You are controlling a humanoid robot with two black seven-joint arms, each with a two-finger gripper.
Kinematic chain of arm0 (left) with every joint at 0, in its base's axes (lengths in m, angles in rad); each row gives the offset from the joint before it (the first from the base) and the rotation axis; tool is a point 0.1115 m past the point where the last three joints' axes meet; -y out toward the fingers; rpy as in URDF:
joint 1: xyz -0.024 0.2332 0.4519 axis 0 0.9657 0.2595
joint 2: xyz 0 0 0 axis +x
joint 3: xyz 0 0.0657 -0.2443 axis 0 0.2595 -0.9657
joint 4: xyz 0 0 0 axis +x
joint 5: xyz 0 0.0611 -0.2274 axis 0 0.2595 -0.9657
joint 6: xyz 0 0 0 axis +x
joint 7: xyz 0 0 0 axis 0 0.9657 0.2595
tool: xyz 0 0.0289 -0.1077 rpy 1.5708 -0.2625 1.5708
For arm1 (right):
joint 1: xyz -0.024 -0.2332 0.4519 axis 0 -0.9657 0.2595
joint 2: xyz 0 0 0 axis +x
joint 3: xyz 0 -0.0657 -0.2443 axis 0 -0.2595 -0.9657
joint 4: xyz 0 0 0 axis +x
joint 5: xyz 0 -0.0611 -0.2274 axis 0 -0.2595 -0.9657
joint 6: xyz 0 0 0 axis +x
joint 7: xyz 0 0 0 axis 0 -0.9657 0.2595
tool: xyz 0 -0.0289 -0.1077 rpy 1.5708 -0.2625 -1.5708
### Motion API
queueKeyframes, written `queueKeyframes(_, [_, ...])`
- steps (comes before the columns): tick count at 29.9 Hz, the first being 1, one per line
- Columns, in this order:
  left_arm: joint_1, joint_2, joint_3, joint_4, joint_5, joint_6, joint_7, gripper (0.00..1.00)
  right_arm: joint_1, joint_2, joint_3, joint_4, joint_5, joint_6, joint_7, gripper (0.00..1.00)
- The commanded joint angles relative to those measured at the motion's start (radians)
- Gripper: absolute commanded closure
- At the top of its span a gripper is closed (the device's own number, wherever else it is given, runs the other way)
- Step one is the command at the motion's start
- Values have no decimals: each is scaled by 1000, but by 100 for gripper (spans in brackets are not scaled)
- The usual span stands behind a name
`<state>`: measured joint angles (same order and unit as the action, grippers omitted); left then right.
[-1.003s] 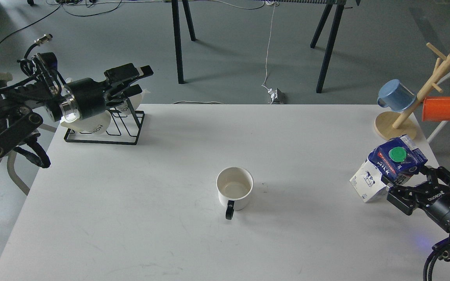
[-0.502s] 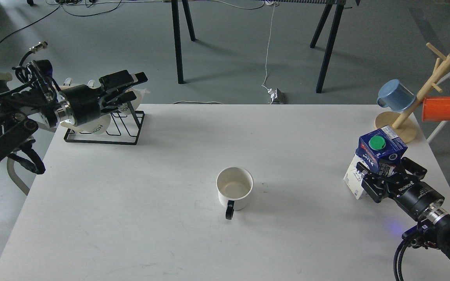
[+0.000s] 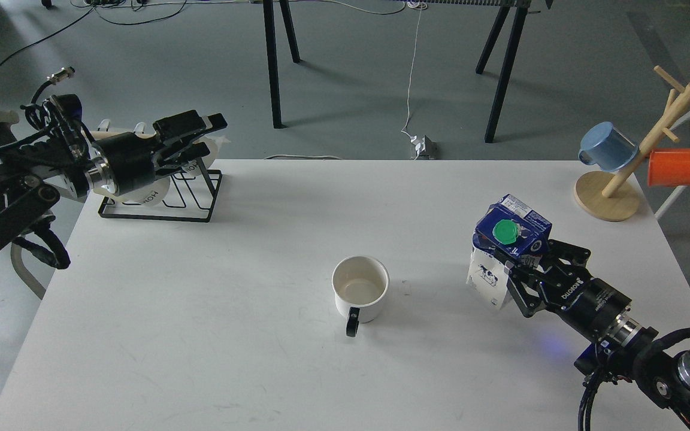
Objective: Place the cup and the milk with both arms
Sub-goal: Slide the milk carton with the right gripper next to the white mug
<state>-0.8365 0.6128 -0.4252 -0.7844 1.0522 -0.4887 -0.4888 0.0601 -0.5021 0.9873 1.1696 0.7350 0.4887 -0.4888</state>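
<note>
Clamping the milk carton (image 3: 510, 248) at lower right, the right gripper (image 3: 521, 269) holds it roughly upright, with the cup (image 3: 360, 288) to its left at table centre, well apart. Left gripper (image 3: 198, 134), upper left over the wire rack (image 3: 162, 200), looks wide open and empty, farther from the cup.

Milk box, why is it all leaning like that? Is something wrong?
The milk carton isn't really leaning; the right gripper holds it roughly upright. Its green cap is on and nothing is spilled. The white cup stands upright and empty. Nothing looks broken.
</note>
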Motion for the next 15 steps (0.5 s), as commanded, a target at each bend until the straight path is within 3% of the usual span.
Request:
queueKeyframes(1, [2,1,0,1,0,0,0,4,6,49,-12,-2,-60,0,0,64])
queueKeyframes(15, [36,-1,8,-1,2,0,0,4,44,177,-45,-28,-198,0,0,63])
